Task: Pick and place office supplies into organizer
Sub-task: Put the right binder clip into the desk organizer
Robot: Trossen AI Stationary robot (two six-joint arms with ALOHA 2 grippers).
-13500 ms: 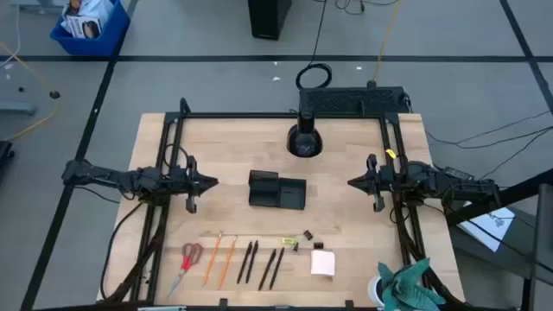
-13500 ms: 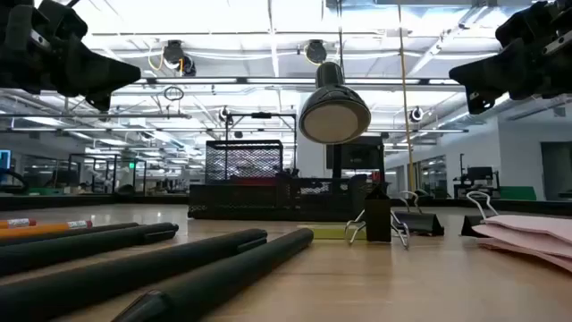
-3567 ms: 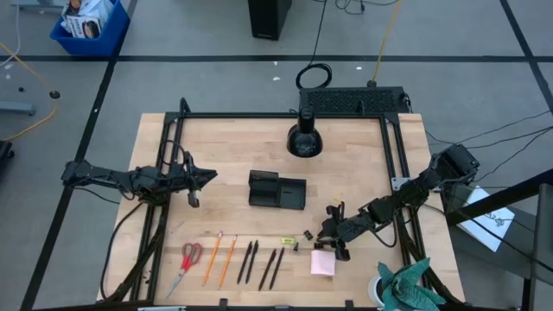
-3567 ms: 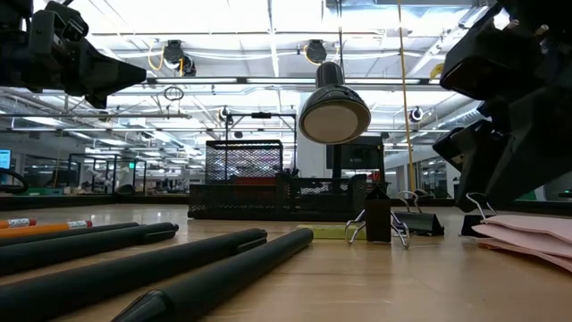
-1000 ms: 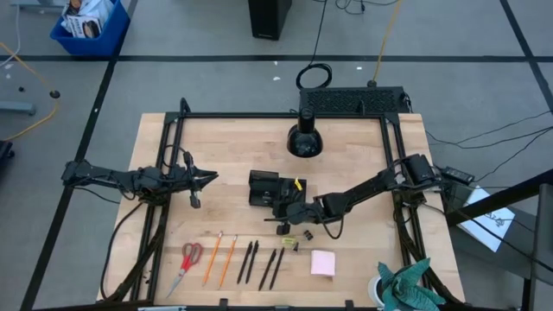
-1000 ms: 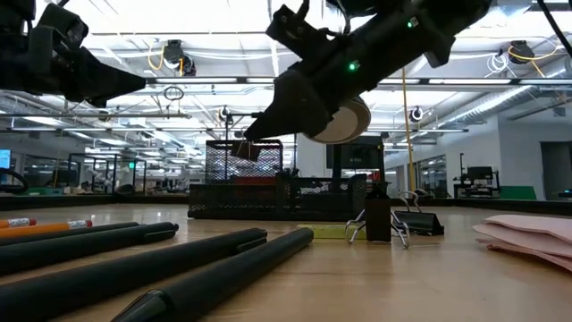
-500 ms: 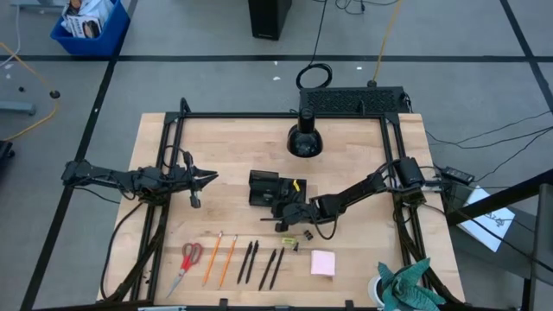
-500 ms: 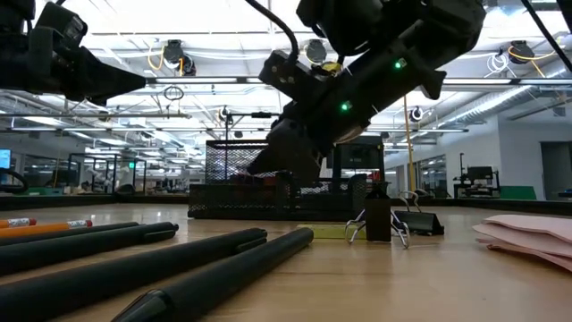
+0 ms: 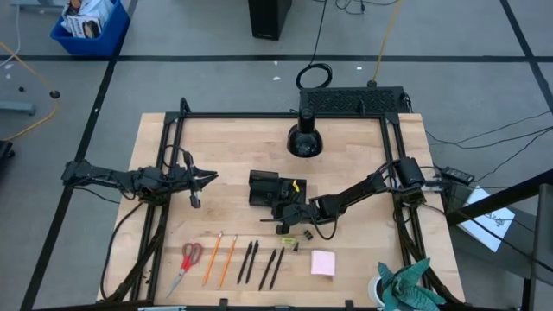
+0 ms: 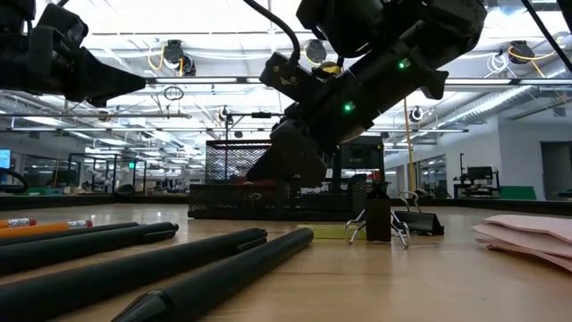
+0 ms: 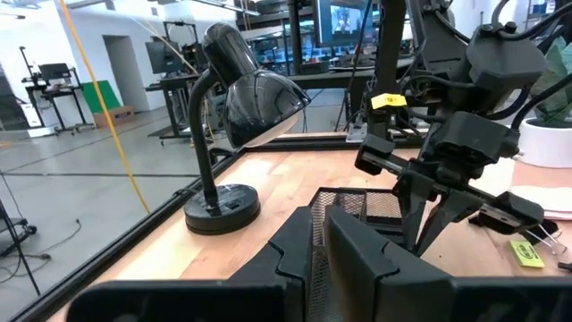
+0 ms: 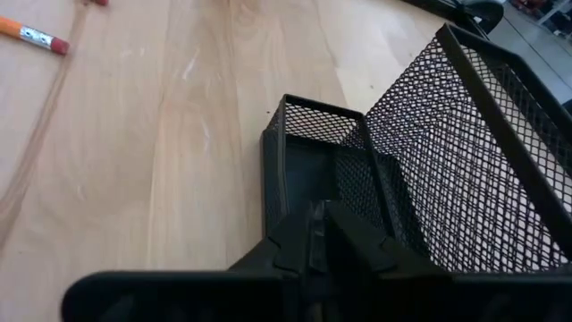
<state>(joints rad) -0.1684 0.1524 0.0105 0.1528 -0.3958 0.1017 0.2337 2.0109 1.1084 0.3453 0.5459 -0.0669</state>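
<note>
bright overhead ceiling lights glare; nearest black pens point(image 10: 179, 268) blurred.

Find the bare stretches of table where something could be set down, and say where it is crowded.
Free: between the lamp base and the organizer, and between the left gripper and the organizer. Crowded: the front row of scissors, pencils, pens and sticky-note pad.

The right arm point(image 9: 354, 193) blocks the organizer point(image 9: 276, 190) from the lamp point(image 9: 304, 141) side's right (apparently); bare table point(image 9: 225, 155) lies left of it.
</note>
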